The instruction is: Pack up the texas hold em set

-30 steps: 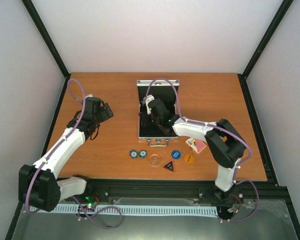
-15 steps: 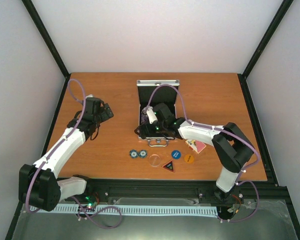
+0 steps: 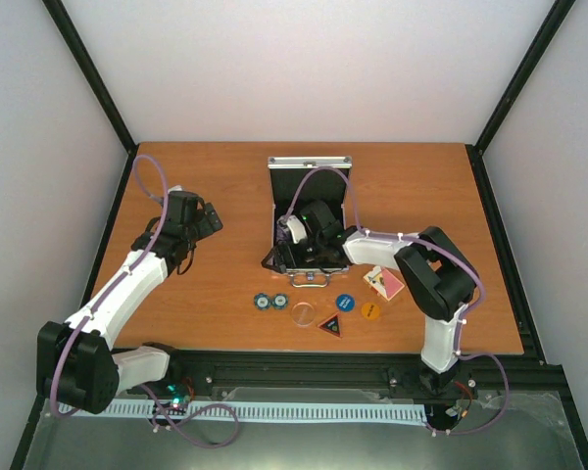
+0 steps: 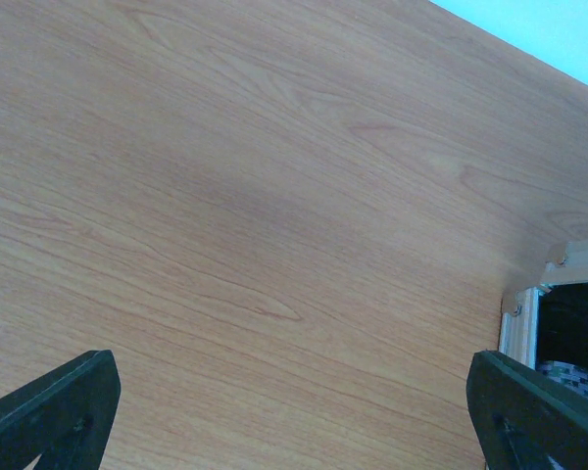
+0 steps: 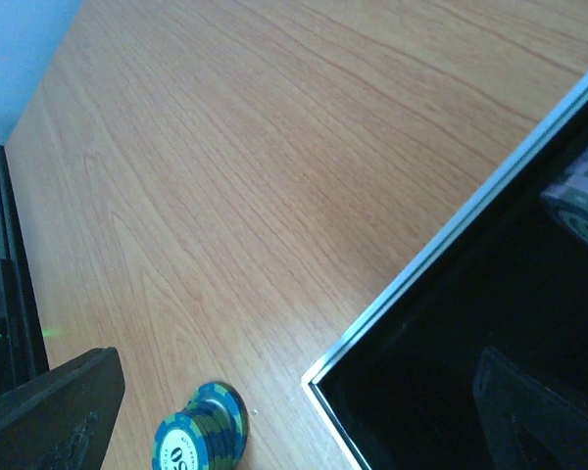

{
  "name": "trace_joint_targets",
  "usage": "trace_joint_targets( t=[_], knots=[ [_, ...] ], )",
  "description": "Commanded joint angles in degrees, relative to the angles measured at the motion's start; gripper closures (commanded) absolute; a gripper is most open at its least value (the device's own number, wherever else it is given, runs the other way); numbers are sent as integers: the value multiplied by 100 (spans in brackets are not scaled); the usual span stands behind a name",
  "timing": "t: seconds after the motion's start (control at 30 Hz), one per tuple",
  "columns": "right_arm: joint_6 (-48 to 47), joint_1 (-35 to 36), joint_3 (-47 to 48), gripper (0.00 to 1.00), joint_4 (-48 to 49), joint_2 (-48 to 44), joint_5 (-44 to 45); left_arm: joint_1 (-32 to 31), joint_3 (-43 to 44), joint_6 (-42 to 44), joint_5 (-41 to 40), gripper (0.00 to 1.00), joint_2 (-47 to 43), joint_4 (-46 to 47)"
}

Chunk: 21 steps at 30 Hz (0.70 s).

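Observation:
The silver case (image 3: 315,266) lies open mid-table, lid (image 3: 310,164) upright at the back. My right gripper (image 3: 278,258) hovers open and empty over its front-left corner (image 5: 319,376), one finger above the black lining (image 5: 490,323). A stack of chips (image 5: 585,201) sits inside. Just outside the corner lies a blue-green chip stack (image 5: 202,437). Two such stacks (image 3: 269,302), a clear round button (image 3: 302,313), a triangular button (image 3: 331,324), blue (image 3: 345,303) and orange (image 3: 370,310) round buttons and the red-backed deck (image 3: 385,284) lie in front of the case. My left gripper (image 3: 208,217) is open over bare wood.
In the left wrist view the case's corner (image 4: 539,284) shows at the right edge, past my open left gripper (image 4: 294,421). The black frame rail (image 3: 372,370) runs along the table's near edge. Light walls enclose the table on three sides.
My right gripper has slid from over the case's middle to its front-left corner and spread its jaws wider. The left arm has not moved.

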Motion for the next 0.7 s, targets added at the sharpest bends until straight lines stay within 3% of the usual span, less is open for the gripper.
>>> trace_joint_targets(
  t=[0.0, 0.67],
  knots=[
    [29, -24, 194, 0, 193, 78, -15, 26, -8, -66, -23, 0, -35, 142],
    [-250, -28, 227, 0, 902, 450, 1309, 27, 4, -23, -16, 0, 63, 116]
  ],
)
